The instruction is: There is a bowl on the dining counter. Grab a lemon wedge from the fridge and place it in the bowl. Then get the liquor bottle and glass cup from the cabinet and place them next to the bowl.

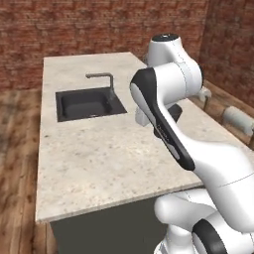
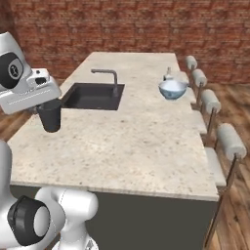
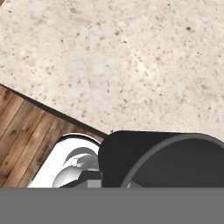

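Note:
A dark glass cup (image 2: 50, 116) hangs just above the near left part of the dining counter (image 2: 136, 141), and my gripper (image 2: 49, 104) is shut on its rim from above. The hand view has the same cup (image 3: 162, 157) large at the bottom, over the counter's edge. In the left base view my own arm covers all but a dark sliver of the cup (image 1: 173, 113). The pale blue bowl (image 2: 173, 90) stands far off at the counter's right edge. A small pale liquor bottle (image 2: 168, 74) stands right behind it. I cannot make out the lemon wedge.
A black sink (image 2: 93, 95) with a grey faucet (image 2: 111, 75) is set into the counter's left middle. Several padded stools (image 2: 229, 139) line the right side. A brick wall runs along the back, and wooden floor (image 3: 26, 131) lies beside the counter.

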